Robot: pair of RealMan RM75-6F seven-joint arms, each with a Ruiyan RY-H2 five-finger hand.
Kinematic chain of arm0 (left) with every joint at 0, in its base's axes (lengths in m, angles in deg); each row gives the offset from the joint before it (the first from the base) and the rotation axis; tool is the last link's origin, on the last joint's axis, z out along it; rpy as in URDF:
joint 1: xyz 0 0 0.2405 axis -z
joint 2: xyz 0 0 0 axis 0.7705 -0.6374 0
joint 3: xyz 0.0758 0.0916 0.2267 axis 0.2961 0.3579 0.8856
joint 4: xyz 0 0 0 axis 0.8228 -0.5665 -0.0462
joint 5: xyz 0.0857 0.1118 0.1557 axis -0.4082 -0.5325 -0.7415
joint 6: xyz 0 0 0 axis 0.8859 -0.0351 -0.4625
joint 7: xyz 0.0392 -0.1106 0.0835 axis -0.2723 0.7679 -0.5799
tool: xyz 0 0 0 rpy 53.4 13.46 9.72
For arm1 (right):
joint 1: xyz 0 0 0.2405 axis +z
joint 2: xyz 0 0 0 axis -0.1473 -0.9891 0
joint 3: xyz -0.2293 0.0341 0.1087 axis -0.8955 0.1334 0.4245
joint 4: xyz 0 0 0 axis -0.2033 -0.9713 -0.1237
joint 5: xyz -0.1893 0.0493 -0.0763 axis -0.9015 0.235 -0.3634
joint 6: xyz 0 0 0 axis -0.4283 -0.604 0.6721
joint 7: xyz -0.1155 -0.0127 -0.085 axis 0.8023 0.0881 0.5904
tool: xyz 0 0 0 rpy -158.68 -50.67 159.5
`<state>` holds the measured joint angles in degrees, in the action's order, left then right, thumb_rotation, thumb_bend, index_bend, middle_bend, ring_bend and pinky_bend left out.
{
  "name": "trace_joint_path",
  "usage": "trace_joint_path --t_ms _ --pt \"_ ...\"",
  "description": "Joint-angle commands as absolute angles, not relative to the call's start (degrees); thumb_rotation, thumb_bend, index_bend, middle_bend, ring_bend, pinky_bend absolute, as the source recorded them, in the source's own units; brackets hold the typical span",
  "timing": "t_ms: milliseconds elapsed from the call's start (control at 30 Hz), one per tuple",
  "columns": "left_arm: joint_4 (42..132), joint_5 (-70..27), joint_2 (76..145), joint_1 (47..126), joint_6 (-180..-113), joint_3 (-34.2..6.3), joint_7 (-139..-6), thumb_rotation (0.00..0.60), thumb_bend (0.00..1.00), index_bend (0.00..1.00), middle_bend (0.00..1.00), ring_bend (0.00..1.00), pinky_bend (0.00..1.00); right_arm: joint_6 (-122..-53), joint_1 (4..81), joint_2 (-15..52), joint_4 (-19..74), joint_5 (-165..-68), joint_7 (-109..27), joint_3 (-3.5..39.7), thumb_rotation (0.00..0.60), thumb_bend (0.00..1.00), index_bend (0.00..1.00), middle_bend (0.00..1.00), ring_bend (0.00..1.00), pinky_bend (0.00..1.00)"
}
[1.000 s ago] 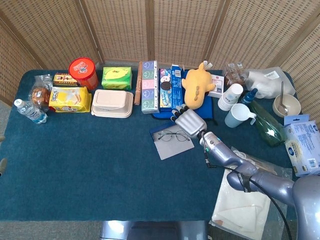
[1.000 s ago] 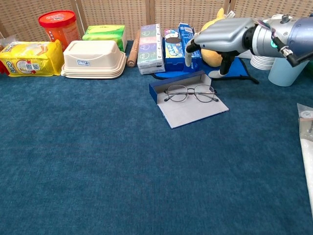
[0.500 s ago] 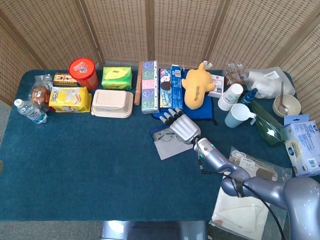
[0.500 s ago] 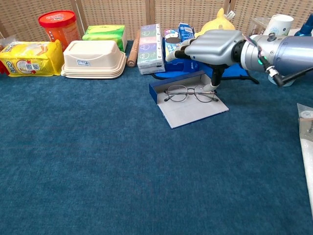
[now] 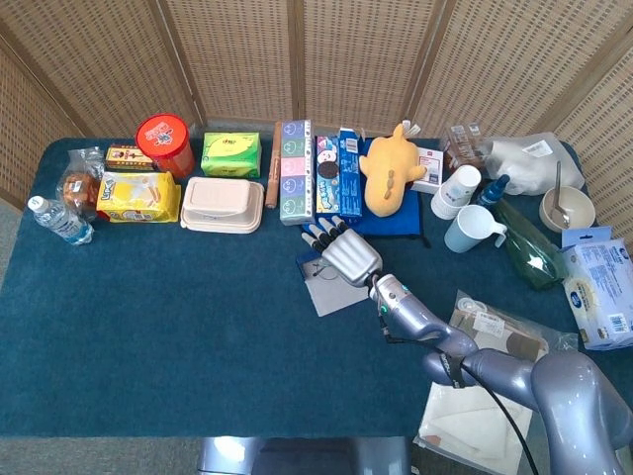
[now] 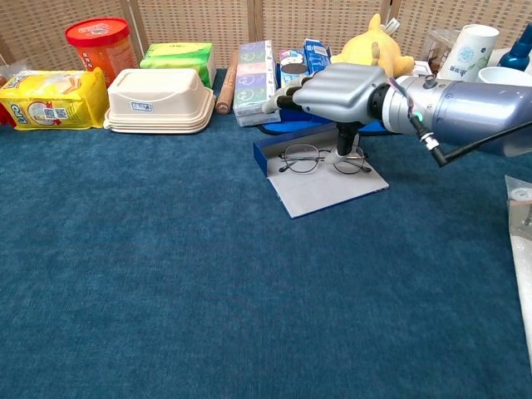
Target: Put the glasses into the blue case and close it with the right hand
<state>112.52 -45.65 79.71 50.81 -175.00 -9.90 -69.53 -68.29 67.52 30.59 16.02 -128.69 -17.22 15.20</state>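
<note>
the right hand hovers palm-down right over the glasses, fingers stretched out toward the row of snack boxes, thumb hanging down toward the frames, nothing in its grasp. the glasses lie folded inside the open blue case, on its pale lining, with the blue wall standing along the back-left edge. so the insertion looks done, and closing is the job now. to do it well, i'd hook the fingers behind that raised blue wall and fold it forward over the lenses, pressing flat and even, keeping the thumb off the thin wire frame so it doesn't bend or slide out. left hand nowhere in either view.
</note>
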Motion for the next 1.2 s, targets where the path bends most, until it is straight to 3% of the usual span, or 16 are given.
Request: trace_joint_path --t_ms 33,833,1200 --pt "112.42 -45.68 79.69 50.73 -175.06 -9.87 -69.43 0.6 0.36 0.24 0.2 0.18 0.19 -68.08 67.79 31.19 14.97 -129.39 -18.04 15.13 0.6 0.21 0.0 0.07 0.04 0.15" --pt "111.23 -45.26 80.1 50.09 -175.33 -9.9 -68.87 0.6 0.36 0.24 0.2 0.18 0.21 -65.23 70.37 36.31 5.74 -132.36 -23.9 15.65 0.6 0.21 0.0 0.07 0.04 0.15" --pt "110.4 -45.37 80.47 49.85 -175.63 -9.98 -68.1 0.6 0.36 0.24 0.2 0.18 0.21 -64.92 72.18 37.5 5.82 -132.57 -22.98 16.97 0.6 0.21 0.0 0.07 0.04 0.15"
